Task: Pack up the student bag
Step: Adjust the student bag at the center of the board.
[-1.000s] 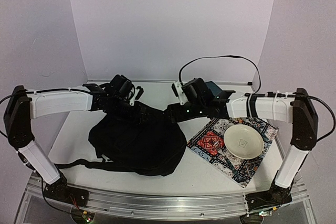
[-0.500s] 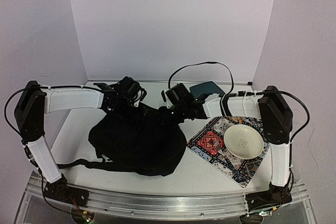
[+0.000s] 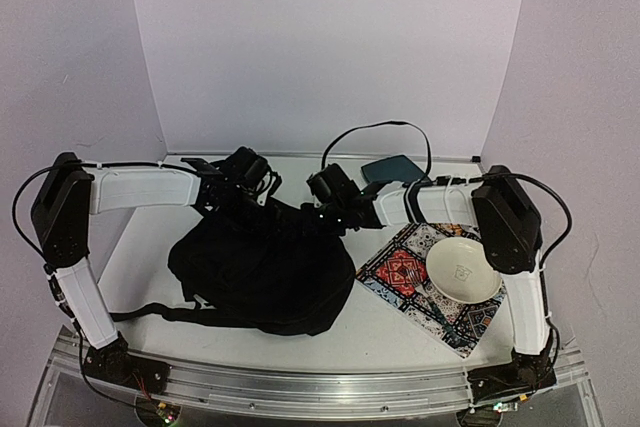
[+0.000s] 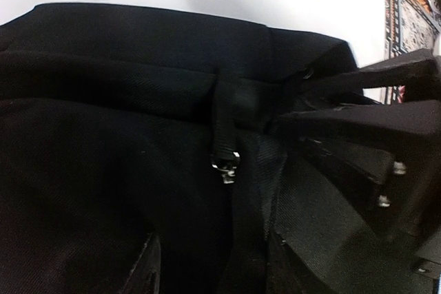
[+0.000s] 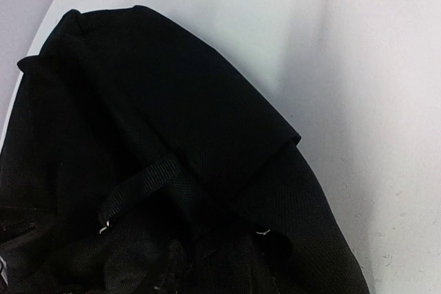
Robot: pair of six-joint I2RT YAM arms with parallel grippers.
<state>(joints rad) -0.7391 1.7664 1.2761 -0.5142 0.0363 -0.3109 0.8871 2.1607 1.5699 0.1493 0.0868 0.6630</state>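
Camera above the arms: a soft black backpack (image 3: 265,272) lies slumped on the white worktop (image 3: 150,247), left of centre, with one strap (image 3: 150,314) trailing toward the left arm's base. Both arms reach across to its far edge. The left end effector (image 3: 243,197) and the right end effector (image 3: 322,209) are close together near the middle of that edge. Both are against the black cloth, and it is too dark there to tell whether either is spread, pressed together or pinching fabric. Right of the backpack lies a patterned cloth (image 3: 400,272) with a white bowl (image 3: 464,269) on it, and a teal pouch (image 3: 395,168) lies beyond, near the back wall. Left wrist camera: the backpack fills the frame, with a small metal ring (image 4: 226,163) hanging from a webbing tab over its top seam. The black fingers (image 4: 386,122) lie along the fabric at the right, but whether they grip it I cannot tell. Right wrist camera: the backpack's top edge rests on the worktop with a webbing loop (image 5: 138,194) across it. The fingers merge with the dark cloth at the bottom, so their state cannot be told.
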